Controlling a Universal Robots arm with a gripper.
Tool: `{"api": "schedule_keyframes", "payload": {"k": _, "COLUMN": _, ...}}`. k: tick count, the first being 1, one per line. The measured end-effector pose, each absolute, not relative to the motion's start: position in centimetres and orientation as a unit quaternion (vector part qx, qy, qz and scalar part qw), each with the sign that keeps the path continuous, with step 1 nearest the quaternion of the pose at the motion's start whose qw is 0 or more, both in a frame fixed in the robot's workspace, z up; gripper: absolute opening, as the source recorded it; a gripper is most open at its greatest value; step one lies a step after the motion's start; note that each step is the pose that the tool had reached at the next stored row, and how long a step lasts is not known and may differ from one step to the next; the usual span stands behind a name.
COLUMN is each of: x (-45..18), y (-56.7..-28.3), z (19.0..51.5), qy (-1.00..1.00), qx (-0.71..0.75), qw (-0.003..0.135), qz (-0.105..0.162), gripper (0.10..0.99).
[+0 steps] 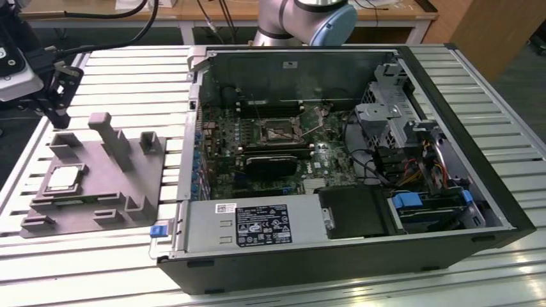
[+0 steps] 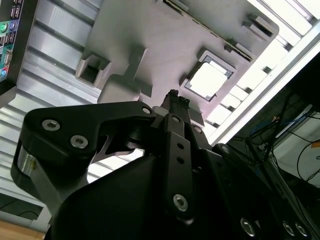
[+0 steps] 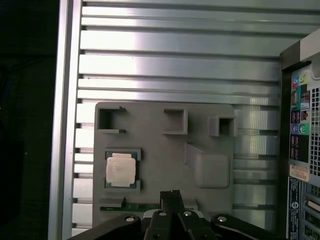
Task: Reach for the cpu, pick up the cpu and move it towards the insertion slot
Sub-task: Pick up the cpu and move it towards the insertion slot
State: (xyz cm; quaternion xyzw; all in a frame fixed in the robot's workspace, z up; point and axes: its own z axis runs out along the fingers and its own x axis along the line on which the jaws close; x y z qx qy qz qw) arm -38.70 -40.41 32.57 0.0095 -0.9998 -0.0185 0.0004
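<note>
The cpu (image 1: 64, 178) lies flat in a recess of the grey tray (image 1: 94, 192), at the exterior view's left. Its pale metal top also shows in both wrist views (image 2: 207, 80) (image 3: 121, 169). My gripper (image 1: 60, 119) hangs over the tray's far end, apart from the cpu and above it. Its dark fingers (image 3: 170, 196) are pressed together with nothing between them, and the tip (image 2: 174, 96) sits a short way beside the chip. The insertion slot (image 1: 277, 132) is the silver-framed socket on the motherboard inside the open case.
The open computer case (image 1: 444, 128) fills the exterior view's right, with a black block (image 1: 273, 163) below the socket and a power supply (image 1: 256, 225) in front. Grey posts (image 1: 107, 134) rise from the tray. The case's port panel (image 3: 301, 145) borders the tray. A slotted aluminium table (image 1: 128, 70) lies underneath.
</note>
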Motion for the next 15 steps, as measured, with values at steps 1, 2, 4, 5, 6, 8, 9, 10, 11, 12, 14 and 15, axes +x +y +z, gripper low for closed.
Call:
{"api": "schedule_keyframes", "payload": {"k": 1, "x": -38.7, "y": -40.4, "z": 32.5, "qy": -1.000, "qx": 0.010, "qw": 0.000, "qz": -0.018, "gripper": 0.106}}
{"api": "schedule_keyframes", "payload": {"k": 2, "x": -38.7, "y": -40.4, "z": 32.4, "qy": -1.000, "qx": 0.010, "qw": 0.000, "qz": -0.018, "gripper": 0.106}}
{"api": "schedule_keyframes", "payload": {"k": 4, "x": -38.7, "y": -40.4, "z": 32.2, "qy": -1.000, "qx": 0.010, "qw": 0.000, "qz": -0.018, "gripper": 0.106}}
{"api": "schedule_keyframes", "payload": {"k": 5, "x": -38.7, "y": -40.4, "z": 32.1, "qy": -1.000, "qx": 0.010, "qw": 0.000, "qz": -0.018, "gripper": 0.106}}
{"api": "schedule_keyframes", "payload": {"k": 6, "x": -38.7, "y": -40.4, "z": 32.0, "qy": -1.000, "qx": 0.010, "qw": 0.000, "qz": -0.018, "gripper": 0.106}}
{"api": "schedule_keyframes", "payload": {"k": 8, "x": -38.8, "y": -40.4, "z": 31.8, "qy": -1.000, "qx": 0.009, "qw": 0.000, "qz": -0.018, "gripper": 0.106}}
{"api": "schedule_keyframes", "payload": {"k": 9, "x": -38.9, "y": -40.4, "z": 31.7, "qy": -1.000, "qx": 0.009, "qw": 0.000, "qz": -0.018, "gripper": 0.106}}
{"api": "schedule_keyframes", "payload": {"k": 10, "x": -39.0, "y": -40.4, "z": 31.6, "qy": -1.000, "qx": 0.010, "qw": 0.000, "qz": -0.018, "gripper": 0.106}}
{"api": "schedule_keyframes", "payload": {"k": 11, "x": -39.1, "y": -40.4, "z": 31.5, "qy": -1.000, "qx": 0.010, "qw": 0.000, "qz": -0.018, "gripper": 0.106}}
{"api": "schedule_keyframes", "payload": {"k": 12, "x": -39.3, "y": -40.4, "z": 31.4, "qy": -1.000, "qx": 0.010, "qw": 0.000, "qz": -0.018, "gripper": 0.106}}
{"api": "schedule_keyframes", "payload": {"k": 14, "x": -39.6, "y": -40.4, "z": 31.2, "qy": -1.000, "qx": 0.010, "qw": 0.000, "qz": -0.018, "gripper": 0.106}}
{"api": "schedule_keyframes", "payload": {"k": 15, "x": -39.7, "y": -40.4, "z": 31.1, "qy": -1.000, "qx": 0.010, "qw": -0.001, "qz": -0.018, "gripper": 0.106}}
